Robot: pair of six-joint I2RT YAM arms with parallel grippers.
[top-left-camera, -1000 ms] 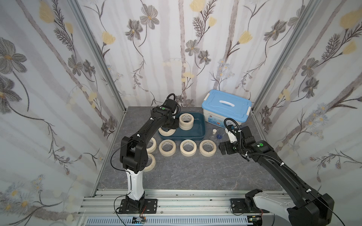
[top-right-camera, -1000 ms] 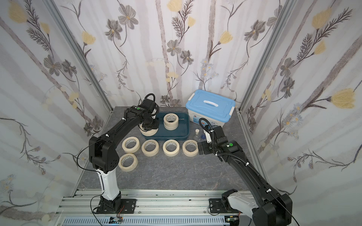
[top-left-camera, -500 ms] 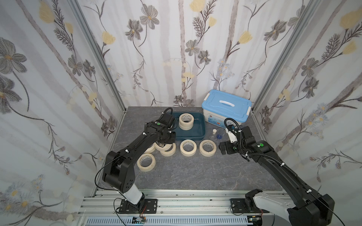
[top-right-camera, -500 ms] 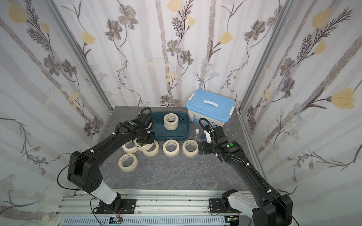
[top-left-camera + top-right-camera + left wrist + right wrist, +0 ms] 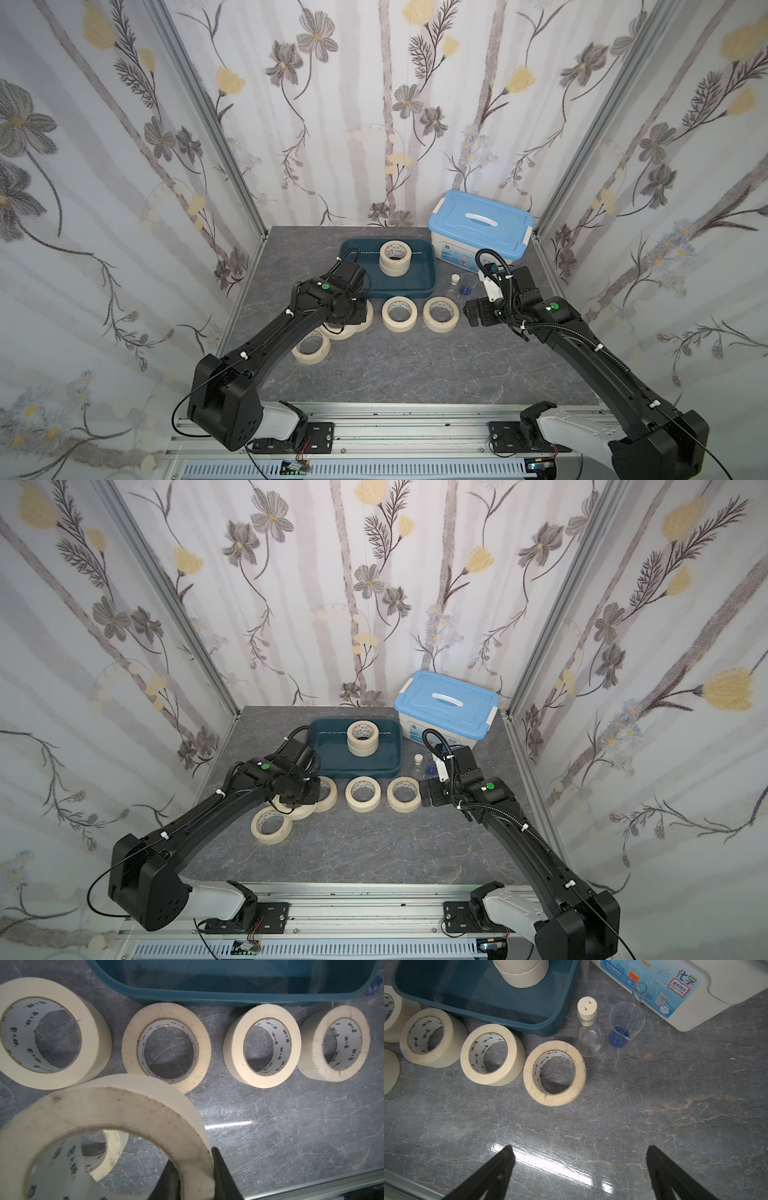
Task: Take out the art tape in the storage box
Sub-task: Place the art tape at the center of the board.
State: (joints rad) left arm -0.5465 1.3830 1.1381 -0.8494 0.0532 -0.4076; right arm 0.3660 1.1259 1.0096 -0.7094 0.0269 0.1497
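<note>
The storage box (image 5: 420, 287) is a shallow teal tray at the back of the table. Two rolls of art tape (image 5: 395, 257) are stacked inside it. My left gripper (image 5: 193, 1159) is shut on the wall of one cream roll (image 5: 124, 1115), one finger inside the ring and one outside. It holds that roll (image 5: 334, 333) just in front of the box's left end, above the rolls lying there. Other rolls (image 5: 398, 314) (image 5: 440, 316) (image 5: 311, 349) lie flat on the table. My right gripper (image 5: 579, 1149) stands open and empty, right of the rightmost roll (image 5: 554, 1073).
A white tub with a light-blue lid (image 5: 482, 232) stands right of the box. A small corked glass flask (image 5: 588, 1041) and a beaker holding blue liquid (image 5: 626, 1022) stand between the tub and the box's right front corner.
My left arm has drawn back out of the storage box with a roll, toward the front left, and now holds it over the table rolls. The right arm has not moved.
</note>
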